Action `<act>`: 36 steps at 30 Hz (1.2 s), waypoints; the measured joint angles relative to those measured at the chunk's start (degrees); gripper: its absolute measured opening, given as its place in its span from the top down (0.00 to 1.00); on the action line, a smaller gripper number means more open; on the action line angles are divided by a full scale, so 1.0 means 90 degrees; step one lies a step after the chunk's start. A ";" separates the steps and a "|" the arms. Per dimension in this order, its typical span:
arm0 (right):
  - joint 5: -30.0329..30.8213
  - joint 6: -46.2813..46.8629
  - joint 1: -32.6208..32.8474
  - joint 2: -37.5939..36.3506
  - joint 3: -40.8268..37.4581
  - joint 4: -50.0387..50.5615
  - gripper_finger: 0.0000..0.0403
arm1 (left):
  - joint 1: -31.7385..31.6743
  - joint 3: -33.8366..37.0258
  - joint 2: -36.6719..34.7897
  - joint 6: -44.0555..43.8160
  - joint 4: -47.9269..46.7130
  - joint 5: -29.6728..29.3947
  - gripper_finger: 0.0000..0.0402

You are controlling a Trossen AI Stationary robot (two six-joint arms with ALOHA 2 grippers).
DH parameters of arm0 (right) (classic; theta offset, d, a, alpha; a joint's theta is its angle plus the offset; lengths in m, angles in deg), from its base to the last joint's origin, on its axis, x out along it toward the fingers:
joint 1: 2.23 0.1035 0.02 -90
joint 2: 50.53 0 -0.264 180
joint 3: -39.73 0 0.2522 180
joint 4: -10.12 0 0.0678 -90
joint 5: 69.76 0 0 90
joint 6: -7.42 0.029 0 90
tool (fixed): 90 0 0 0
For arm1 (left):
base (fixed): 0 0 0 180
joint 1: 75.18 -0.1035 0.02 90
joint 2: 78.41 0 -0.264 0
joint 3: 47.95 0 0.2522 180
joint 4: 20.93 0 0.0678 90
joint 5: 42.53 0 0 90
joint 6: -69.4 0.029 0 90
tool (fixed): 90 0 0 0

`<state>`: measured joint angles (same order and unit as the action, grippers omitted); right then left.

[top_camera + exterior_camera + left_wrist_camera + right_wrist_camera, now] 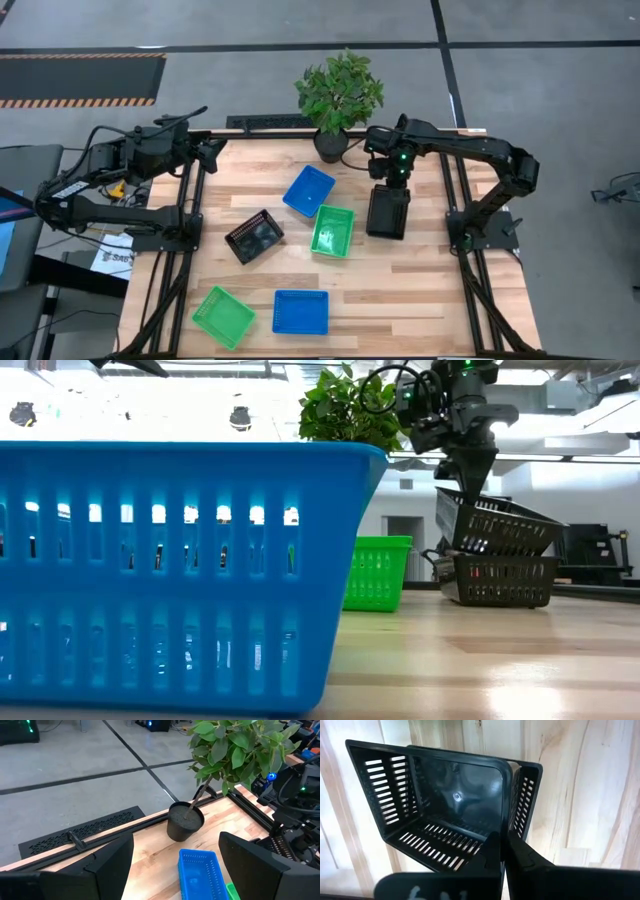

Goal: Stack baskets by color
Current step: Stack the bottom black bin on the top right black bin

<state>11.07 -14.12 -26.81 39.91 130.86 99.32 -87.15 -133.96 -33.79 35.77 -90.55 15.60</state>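
My right gripper (389, 183) is shut on a black basket (497, 524), which sits tilted on a second black basket (505, 580) at the table's right. A third black basket (254, 236) lies near the table's middle. Two blue baskets (308, 190) (300, 312) and two green baskets (332, 230) (222, 316) lie singly on the wood. My left gripper (175, 870) hangs open above the table's far left corner, touching nothing. My right gripper pinches the upper black basket's wall at its rim (492, 839), one finger inside the basket and one outside. The fingers (470, 472) point down from above. The basket is tilted: the held side is raised, and the opposite side (540, 538) rests on the lower black basket.
A potted plant (338, 95) stands at the far edge between the arms. In the low view the near blue basket (180, 570) fills the left foreground. Bare wood lies along the near right of the table (420, 300).
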 joint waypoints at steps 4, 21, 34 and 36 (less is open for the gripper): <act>0.0002 -0.0002 0.0000 0.0000 0.0000 0.0027 0.97 | 0.0000 0.0000 0.0000 0.0000 0.0000 0.0000 0.30; 0.0010 0.0010 0.0000 0.0000 0.0000 0.0079 0.93 | -0.0001 0.0000 -0.0002 0.0002 0.0000 0.0000 0.30; 0.0052 0.0007 0.0000 0.0000 0.0000 0.0041 0.84 | -0.0002 -0.0001 -0.0002 0.0002 0.0000 0.0000 0.30; 0.0051 0.0007 0.0000 0.0000 0.0000 0.0044 0.83 | -0.0002 -0.0002 -0.0002 0.0005 0.0000 0.0000 0.30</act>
<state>11.53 -14.05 -26.81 39.91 130.86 99.71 -87.16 -133.98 -33.82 35.81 -90.55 15.60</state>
